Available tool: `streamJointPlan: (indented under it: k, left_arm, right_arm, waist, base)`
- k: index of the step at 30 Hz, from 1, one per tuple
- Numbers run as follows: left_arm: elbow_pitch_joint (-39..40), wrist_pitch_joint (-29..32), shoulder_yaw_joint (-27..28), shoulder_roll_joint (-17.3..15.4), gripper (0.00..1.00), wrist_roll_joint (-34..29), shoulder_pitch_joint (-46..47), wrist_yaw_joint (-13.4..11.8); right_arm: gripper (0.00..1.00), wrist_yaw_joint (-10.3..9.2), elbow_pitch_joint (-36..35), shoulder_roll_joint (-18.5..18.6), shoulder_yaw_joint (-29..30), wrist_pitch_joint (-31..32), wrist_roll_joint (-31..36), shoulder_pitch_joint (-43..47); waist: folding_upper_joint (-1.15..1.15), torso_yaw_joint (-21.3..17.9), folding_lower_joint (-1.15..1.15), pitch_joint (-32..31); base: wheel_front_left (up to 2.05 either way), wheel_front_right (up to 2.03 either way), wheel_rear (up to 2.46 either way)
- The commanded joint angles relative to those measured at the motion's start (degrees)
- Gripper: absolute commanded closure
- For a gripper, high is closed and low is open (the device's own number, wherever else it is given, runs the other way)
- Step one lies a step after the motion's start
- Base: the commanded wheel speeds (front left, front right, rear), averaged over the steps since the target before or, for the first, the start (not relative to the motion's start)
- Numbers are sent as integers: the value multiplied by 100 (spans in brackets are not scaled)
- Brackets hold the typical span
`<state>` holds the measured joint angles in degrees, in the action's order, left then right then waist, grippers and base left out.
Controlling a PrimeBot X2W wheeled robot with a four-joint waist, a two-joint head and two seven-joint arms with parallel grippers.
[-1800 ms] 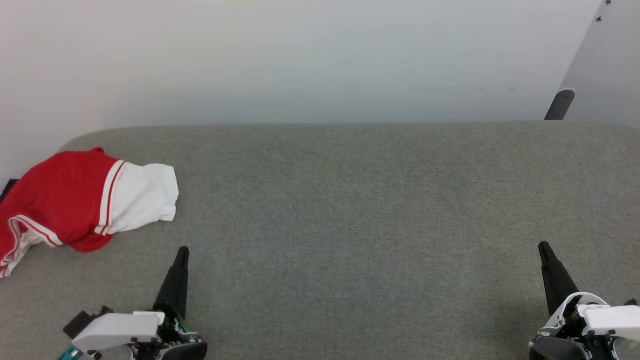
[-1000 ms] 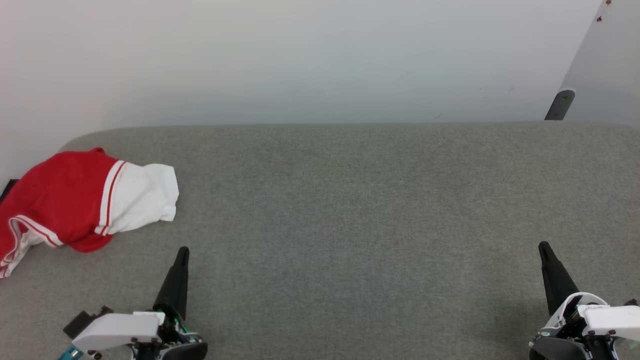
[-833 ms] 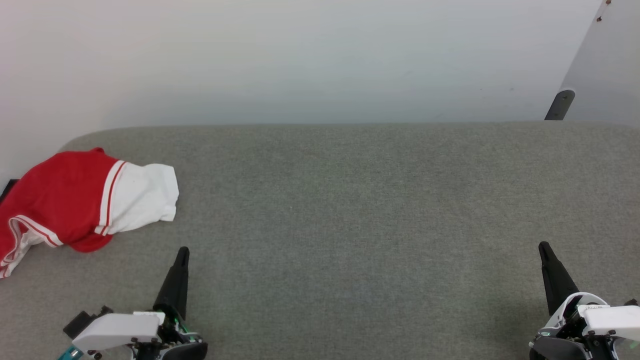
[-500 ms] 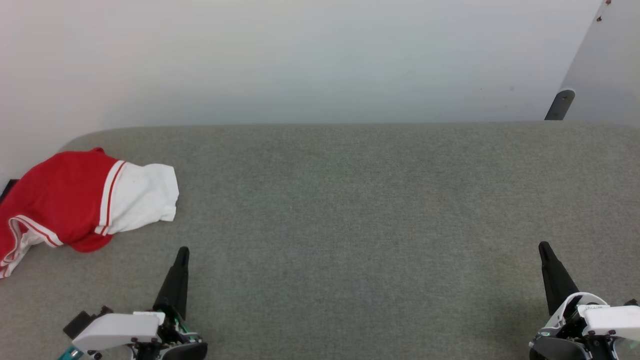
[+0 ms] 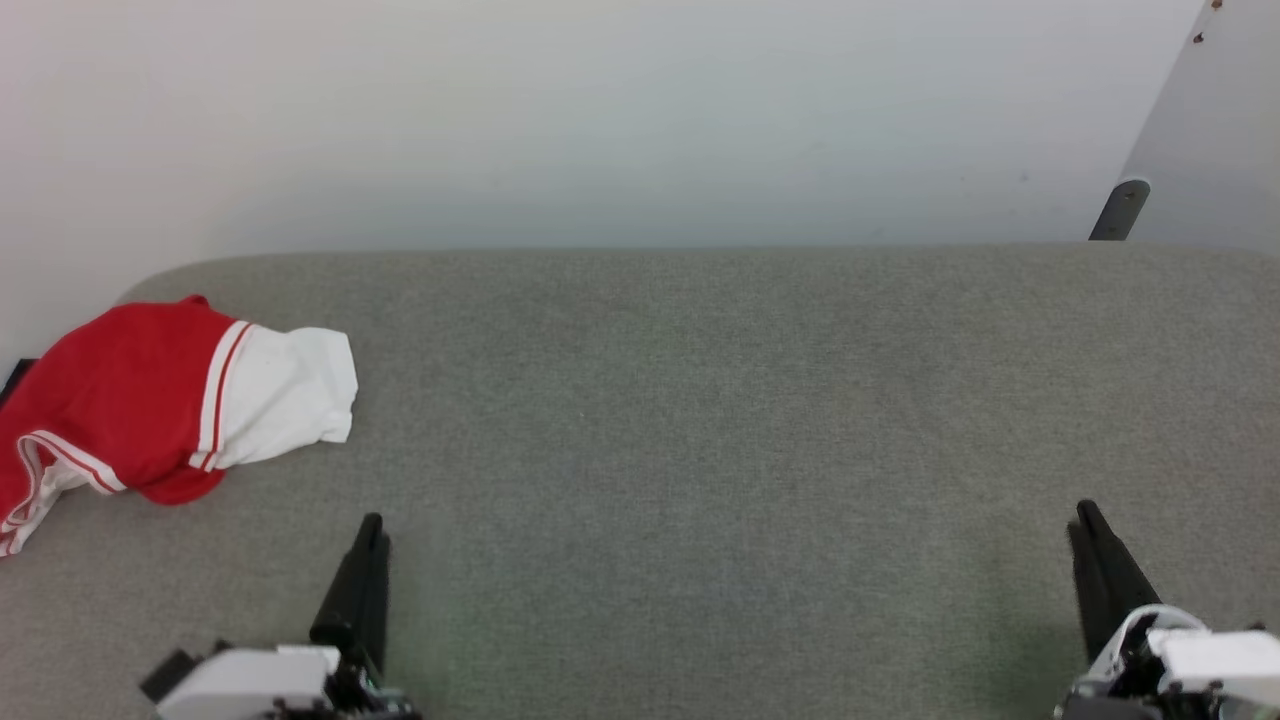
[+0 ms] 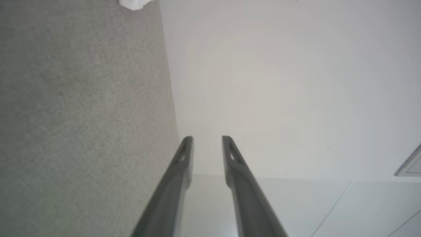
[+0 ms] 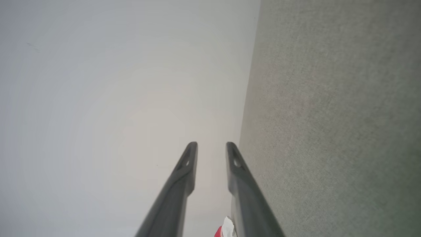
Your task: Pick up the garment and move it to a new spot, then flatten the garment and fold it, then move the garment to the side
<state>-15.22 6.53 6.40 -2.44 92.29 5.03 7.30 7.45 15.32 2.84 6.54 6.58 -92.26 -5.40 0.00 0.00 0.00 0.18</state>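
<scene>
The garment [image 5: 150,400] lies crumpled at the far left of the grey cloth surface [image 5: 700,420], its red body beside a white sleeve with striped trim. A white scrap of the garment [image 6: 133,4] shows at the top of the left wrist view, and a red-white bit of the garment [image 7: 224,230] at the bottom of the right wrist view. My left gripper [image 5: 372,525] hangs at the lower left, apart from the cloth to its right and nearer me. My right gripper [image 5: 1085,515] is far off at the lower right. The left gripper [image 6: 207,140] and right gripper [image 7: 212,146] both stand open and hold nothing.
A pale wall runs along the back edge of the surface. A dark bracket [image 5: 1118,208] stands on an angled panel at the back right. Some small dark thing [image 5: 15,378] peeks out at the left edge behind the garment.
Both grippers have drawn back slightly toward the bottom of the head view. The garment has not moved.
</scene>
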Motion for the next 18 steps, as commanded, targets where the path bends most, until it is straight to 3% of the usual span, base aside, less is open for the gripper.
streamJointPlan:
  k: [1,18]
  left_arm:
    - [-47,-3,-11,14,0,-1,-56,0]
    - [244,-266,-340,-45,0,-226,-225,-100]
  right_arm:
    - [0,0,41,-4,-6,-6,6,49]
    - [0,1,-70,29,-329,-375,552,121]
  waist:
    - [0,0,0,0]
    - [0,-4,0,-17]
  base:
    - [0,0,0]
    - [0,0,0]
